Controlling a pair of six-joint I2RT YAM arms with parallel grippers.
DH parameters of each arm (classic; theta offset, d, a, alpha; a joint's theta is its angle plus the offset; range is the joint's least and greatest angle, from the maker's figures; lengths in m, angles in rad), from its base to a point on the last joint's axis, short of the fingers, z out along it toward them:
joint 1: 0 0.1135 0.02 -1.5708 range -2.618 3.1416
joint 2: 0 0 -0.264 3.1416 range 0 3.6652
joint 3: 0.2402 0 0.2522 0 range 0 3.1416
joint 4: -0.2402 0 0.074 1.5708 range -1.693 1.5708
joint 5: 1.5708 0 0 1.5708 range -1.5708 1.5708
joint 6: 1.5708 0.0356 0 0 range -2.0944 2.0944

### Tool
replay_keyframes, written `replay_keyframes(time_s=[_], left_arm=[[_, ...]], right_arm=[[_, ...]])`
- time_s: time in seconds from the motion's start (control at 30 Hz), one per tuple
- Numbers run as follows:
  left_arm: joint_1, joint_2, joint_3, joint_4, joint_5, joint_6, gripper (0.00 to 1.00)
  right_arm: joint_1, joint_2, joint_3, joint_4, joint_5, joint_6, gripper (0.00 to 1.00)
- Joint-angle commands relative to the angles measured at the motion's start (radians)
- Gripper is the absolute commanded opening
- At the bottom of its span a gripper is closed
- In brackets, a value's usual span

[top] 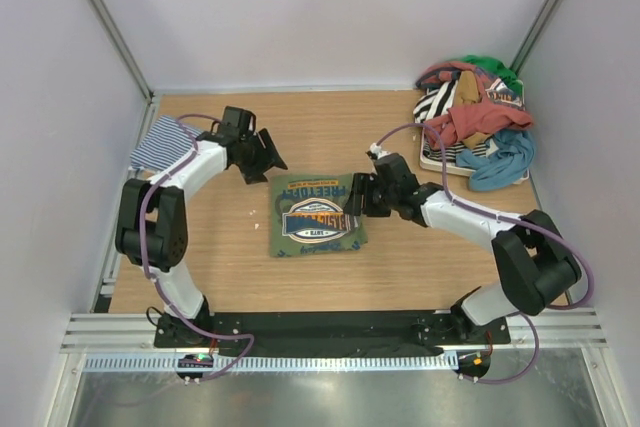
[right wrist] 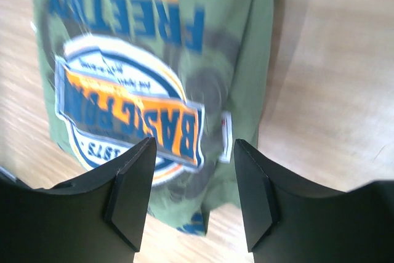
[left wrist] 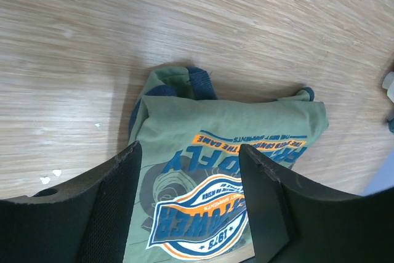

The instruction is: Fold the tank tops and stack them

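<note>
Inside white walls (top: 330, 7), a green tank top (top: 318, 215) lies folded on the wooden table (top: 330, 127), left gripper (left wrist: 189, 149) and right gripper (right wrist: 194, 143) both wide and empty

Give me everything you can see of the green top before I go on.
The green top is soft olive cloth with navy trim and a blue, orange and white badge print. It lies folded into a flat, roughly square packet, print up, in the middle of the table, with navy straps showing at one end. The left pincer and right pincer are open over its edges; neither grips it.
</note>
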Motion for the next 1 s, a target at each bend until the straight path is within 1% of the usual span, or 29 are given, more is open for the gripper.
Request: replay_keyframes(time_s=[0.0, 0.07, 0.1, 0.2, 0.33, 0.43, 0.47, 0.53, 0.57, 0.6, 0.63, 0.67, 0.7, 0.73, 0.8, 0.83, 0.93, 0.97], left_arm=[[0.01, -0.069, 0.004, -0.028, -0.028, 0.049, 0.65], [0.008, -0.071, 0.009, -0.033, -0.032, 0.059, 0.63], [0.01, -0.063, 0.01, -0.034, -0.039, 0.066, 0.63], [0.008, -0.048, 0.02, -0.04, -0.039, 0.069, 0.62], [0.008, -0.023, 0.021, -0.025, -0.045, 0.069, 0.61], [0.01, -0.005, 0.012, 0.012, -0.024, 0.066, 0.57], [0.008, 0.007, 0.009, 0.022, -0.018, 0.065, 0.55], [0.01, 0.026, 0.009, 0.044, -0.003, 0.059, 0.51], [0.01, 0.042, 0.009, 0.049, 0.002, 0.057, 0.5], [0.01, 0.052, 0.013, 0.05, 0.004, 0.056, 0.5], [0.01, 0.059, 0.016, 0.052, 0.007, 0.054, 0.47], [0.008, 0.076, 0.021, 0.055, 0.01, 0.052, 0.46], [0.008, 0.082, 0.026, 0.056, 0.014, 0.052, 0.43], [0.01, 0.089, 0.029, 0.058, 0.017, 0.052, 0.36], [0.008, 0.098, 0.035, 0.059, 0.019, 0.054, 0.27], [0.008, 0.098, 0.036, 0.061, 0.016, 0.056, 0.18], [0.008, 0.075, 0.035, 0.052, 0.005, 0.059, 0.0], [0.007, 0.06, 0.03, 0.05, 0.001, 0.059, 0.0]], right_arm=[[-0.037, 0.02, 0.109, -0.003, 0.047, -0.067, 0.6], [-0.06, 0.072, 0.158, -0.003, 0.042, -0.088, 0.6], [-0.066, 0.09, 0.192, 0.002, 0.039, -0.097, 0.63], [-0.083, 0.162, 0.258, 0.005, 0.039, -0.117, 0.65], [-0.09, 0.257, 0.338, -0.011, 0.028, -0.131, 0.65], [-0.092, 0.304, 0.372, -0.004, 0.02, -0.131, 0.64], [-0.092, 0.317, 0.376, 0.003, 0.014, -0.13, 0.58], [-0.093, 0.338, 0.389, 0.009, -0.007, -0.127, 0.49], [-0.093, 0.34, 0.39, 0.019, -0.015, -0.125, 0.41], [-0.093, 0.343, 0.389, 0.023, -0.021, -0.122, 0.36], [-0.095, 0.34, 0.386, 0.031, -0.021, -0.122, 0.28], [-0.093, 0.338, 0.384, 0.031, -0.019, -0.119, 0.24], [-0.093, 0.337, 0.381, 0.035, -0.019, -0.119, 0.2], [-0.093, 0.331, 0.378, 0.043, -0.026, -0.12, 0.11], [-0.093, 0.323, 0.376, 0.048, -0.035, -0.119, 0.05], [-0.095, 0.317, 0.375, 0.051, -0.042, -0.119, 0.01], [-0.093, 0.292, 0.364, 0.052, -0.044, -0.119, 0.01], [-0.095, 0.269, 0.36, 0.052, -0.038, -0.119, 0.01]])
